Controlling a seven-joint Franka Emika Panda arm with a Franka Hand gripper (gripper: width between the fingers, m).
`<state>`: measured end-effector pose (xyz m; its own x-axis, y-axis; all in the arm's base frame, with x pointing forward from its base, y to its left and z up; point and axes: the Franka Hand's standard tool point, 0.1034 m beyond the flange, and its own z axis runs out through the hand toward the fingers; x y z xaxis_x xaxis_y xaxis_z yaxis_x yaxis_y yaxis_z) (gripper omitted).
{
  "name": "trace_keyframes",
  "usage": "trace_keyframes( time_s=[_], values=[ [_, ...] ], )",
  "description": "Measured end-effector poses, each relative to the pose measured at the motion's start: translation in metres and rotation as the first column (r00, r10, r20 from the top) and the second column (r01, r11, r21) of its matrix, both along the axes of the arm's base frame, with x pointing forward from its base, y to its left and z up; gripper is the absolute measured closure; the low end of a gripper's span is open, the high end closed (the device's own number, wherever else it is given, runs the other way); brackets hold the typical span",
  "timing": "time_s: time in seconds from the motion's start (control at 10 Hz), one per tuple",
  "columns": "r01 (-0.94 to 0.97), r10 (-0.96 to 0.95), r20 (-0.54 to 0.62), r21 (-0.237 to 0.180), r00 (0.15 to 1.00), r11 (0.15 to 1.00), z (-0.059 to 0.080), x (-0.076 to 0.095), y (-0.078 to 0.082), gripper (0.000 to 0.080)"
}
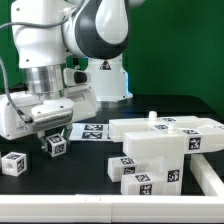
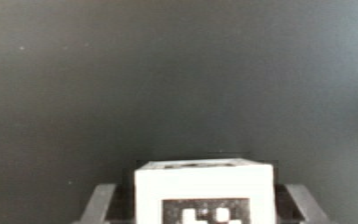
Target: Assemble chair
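Across the black table (image 1: 100,205) I am seeing the chair (image 1: 160,140) partly joined at right; my gripper (image 1: 54,138) is pinching one tagged cube (image 2: 202,188), another cube (image 1: 12,163) lying loose at lower left.

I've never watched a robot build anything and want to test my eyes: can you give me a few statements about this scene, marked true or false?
1. The jaws sit on either side of a tagged cube. True.
2. A second cube lies loose on the table. True.
3. The table is white. False: it is black.
4. The marker board hangs in the jaws. False: it lies flat on the table.
5. The cluster of parts sits on the exterior view's left. False: it is on that view's right.
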<state>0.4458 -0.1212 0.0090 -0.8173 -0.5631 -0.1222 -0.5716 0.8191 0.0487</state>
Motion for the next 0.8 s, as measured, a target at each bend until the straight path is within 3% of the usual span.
trace_keyframes(
  time_s=[0.3, 0.5, 0.6, 0.8],
  values=[
    [0.001, -0.001, 0.000, 0.000, 1.000, 1.000, 0.000, 0.000, 0.000, 0.0533],
    [0.188, -0.188, -0.028, 0.001, 0.982, 0.982, 0.000, -0.001, 0.000, 0.0533],
    [0.293, -0.294, -0.026, -0.026, 0.956, 0.956, 0.000, 0.000, 0.003, 0.0533],
    [0.268, -0.269, -0.021, -0.049, 0.963, 0.962, 0.000, 0.001, 0.011, 0.0533]
  ],
)
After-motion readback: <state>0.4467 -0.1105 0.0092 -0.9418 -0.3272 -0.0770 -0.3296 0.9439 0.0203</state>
